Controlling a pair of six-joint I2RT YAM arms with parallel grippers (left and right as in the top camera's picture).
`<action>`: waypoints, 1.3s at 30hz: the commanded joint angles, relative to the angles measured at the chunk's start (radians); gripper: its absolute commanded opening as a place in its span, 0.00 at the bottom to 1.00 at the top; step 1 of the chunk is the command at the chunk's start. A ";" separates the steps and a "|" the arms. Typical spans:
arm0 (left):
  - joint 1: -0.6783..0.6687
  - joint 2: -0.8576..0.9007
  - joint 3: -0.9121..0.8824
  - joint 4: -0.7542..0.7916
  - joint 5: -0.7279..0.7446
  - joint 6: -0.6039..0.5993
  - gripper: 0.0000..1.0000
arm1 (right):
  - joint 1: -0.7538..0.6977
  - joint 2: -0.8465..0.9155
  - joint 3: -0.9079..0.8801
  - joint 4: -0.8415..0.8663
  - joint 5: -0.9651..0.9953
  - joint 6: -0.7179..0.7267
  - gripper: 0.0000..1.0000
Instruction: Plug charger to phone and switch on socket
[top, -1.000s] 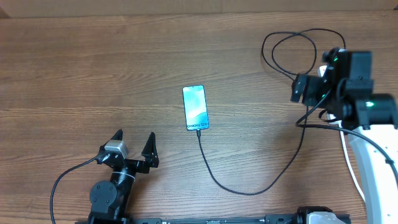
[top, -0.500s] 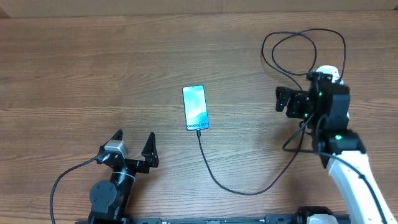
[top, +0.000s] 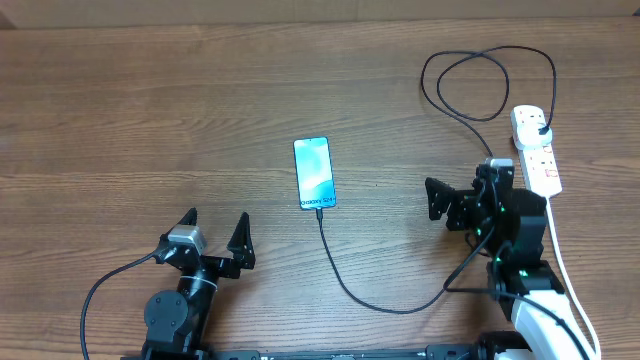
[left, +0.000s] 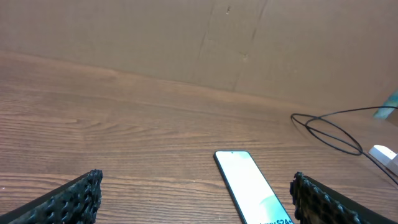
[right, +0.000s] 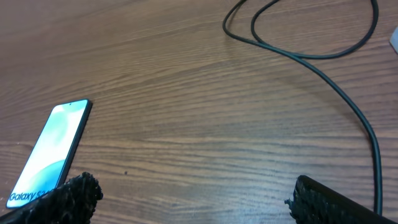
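Note:
The phone (top: 314, 173) lies flat mid-table, screen lit, with the black charger cable (top: 385, 303) plugged into its near end. The cable loops right and back to a white plug seated in the white socket strip (top: 537, 152) at the far right. My left gripper (top: 215, 238) is open and empty, near-left of the phone. My right gripper (top: 434, 200) is open and empty, between the phone and the strip, touching nothing. The left wrist view shows the phone (left: 249, 187) between its open jaws (left: 196, 200). The right wrist view shows the phone (right: 51, 148), the cable (right: 323, 70) and its open jaws (right: 193, 200).
The strip's white cord (top: 562, 265) runs toward the near edge beside my right arm. Cable loops (top: 487, 82) lie at the back right. A brown cardboard wall (left: 199, 37) stands behind the table. The strip's end shows at the left wrist view's right edge (left: 385, 154).
My right arm has moved from over the socket strip toward the near side and left, uncovering the strip. The left arm, phone and cable have not moved.

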 joint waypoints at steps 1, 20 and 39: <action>0.006 -0.009 -0.003 -0.003 -0.011 0.019 0.99 | 0.003 -0.052 -0.050 0.011 -0.010 -0.024 1.00; 0.006 -0.009 -0.003 -0.003 -0.011 0.019 1.00 | 0.005 -0.271 -0.307 0.036 0.005 -0.024 1.00; 0.006 -0.009 -0.003 -0.003 -0.011 0.019 1.00 | 0.006 -0.573 -0.306 -0.158 0.006 -0.023 1.00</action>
